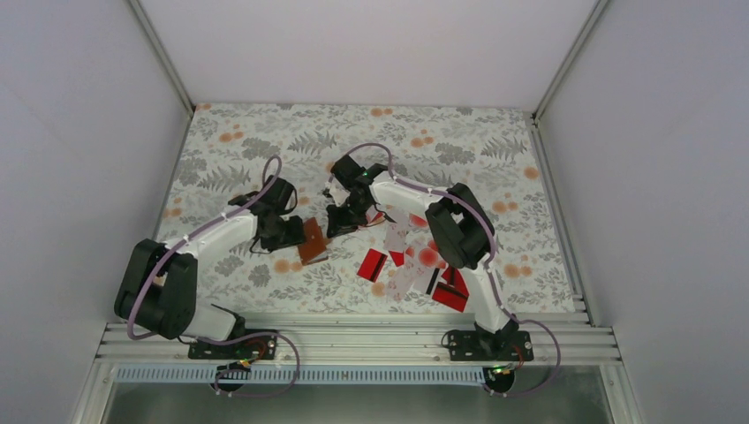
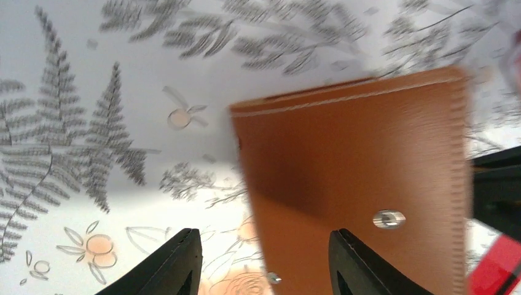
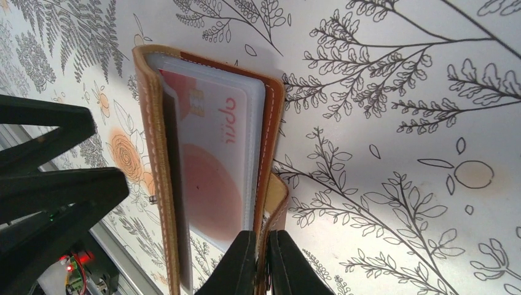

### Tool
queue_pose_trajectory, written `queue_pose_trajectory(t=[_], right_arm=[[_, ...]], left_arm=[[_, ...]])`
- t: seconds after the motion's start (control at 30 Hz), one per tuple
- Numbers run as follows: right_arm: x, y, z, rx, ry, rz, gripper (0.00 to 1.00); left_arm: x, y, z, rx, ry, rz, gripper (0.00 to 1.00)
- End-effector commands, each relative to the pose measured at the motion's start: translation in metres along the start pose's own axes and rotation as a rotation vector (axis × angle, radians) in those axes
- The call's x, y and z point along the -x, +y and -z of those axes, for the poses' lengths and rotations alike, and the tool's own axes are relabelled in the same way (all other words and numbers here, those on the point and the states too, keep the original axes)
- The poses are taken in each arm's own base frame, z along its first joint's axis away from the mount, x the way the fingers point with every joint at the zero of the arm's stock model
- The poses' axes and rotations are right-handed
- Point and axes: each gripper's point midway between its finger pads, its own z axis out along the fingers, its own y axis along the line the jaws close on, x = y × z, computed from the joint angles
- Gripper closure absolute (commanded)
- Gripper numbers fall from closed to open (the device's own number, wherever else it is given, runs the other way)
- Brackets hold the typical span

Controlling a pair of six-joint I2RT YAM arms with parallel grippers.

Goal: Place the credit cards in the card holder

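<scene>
The brown card holder stands partly open on the floral cloth between both grippers. My right gripper is shut on one brown cover edge of the card holder; a white card with a red blotch sits in its clear inner pocket. My left gripper is open, its fingers astride the left edge of the holder's outer cover without pinching it. Loose credit cards, red and white ones, lie scattered under the right arm.
A red card shows at the lower right of the left wrist view, beside the dark right gripper. More red cards lie near the aluminium rail at the near edge. White walls enclose the table.
</scene>
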Motion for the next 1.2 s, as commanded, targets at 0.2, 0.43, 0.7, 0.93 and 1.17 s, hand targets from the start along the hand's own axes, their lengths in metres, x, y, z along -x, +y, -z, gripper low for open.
queue_pose_trajectory(t=[0.2,0.43,0.7,0.93,1.17], right_arm=[[-0.004,-0.006,-0.006,-0.022,0.009,-0.012,0.94],[-0.008,-0.011,-0.002,-0.052,0.005,-0.013,0.95],[-0.008,-0.016,0.010,-0.089,-0.024,-0.023,0.96],[-0.003,-0.013,0.015,-0.077,-0.040,-0.029,0.96],[0.004,0.005,0.019,-0.005,-0.055,-0.011,0.96]], left_arm=[[-0.009,0.002,-0.016,-0.070,0.011,-0.021,0.22],[-0.008,-0.003,-0.026,-0.100,0.021,-0.016,0.21],[-0.022,-0.004,-0.047,-0.128,0.101,-0.044,0.48],[-0.030,-0.004,-0.048,-0.146,0.121,-0.079,0.65],[-0.027,-0.012,-0.052,-0.139,0.142,-0.131,0.71]])
